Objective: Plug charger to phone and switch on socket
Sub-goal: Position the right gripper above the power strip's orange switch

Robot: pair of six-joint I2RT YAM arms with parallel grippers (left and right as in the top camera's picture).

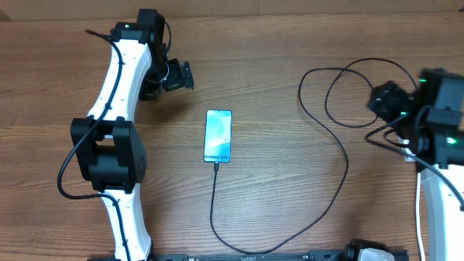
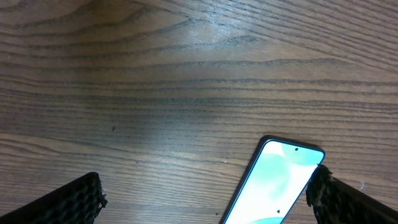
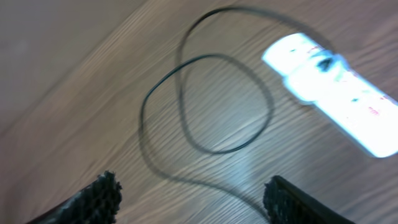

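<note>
Getting Ready to Flip the Switch

The left claw (image 1: 187,76) is wide open and empty, near the top of the phone (image 1: 218,135), which lies flat on the bench (image 1: 290,43). The charger (image 1: 341,185) looks plugged into the phone's bottom edge, and its wire loops off to the right. The right claw (image 3: 193,196) is open and empty too, by those loops, with the socket (image 3: 336,93) just past them. I think the switch comes next: that claw must reach over and press it, though it is too blurry to pick out. The bench is brown wood; no room shows.
</note>
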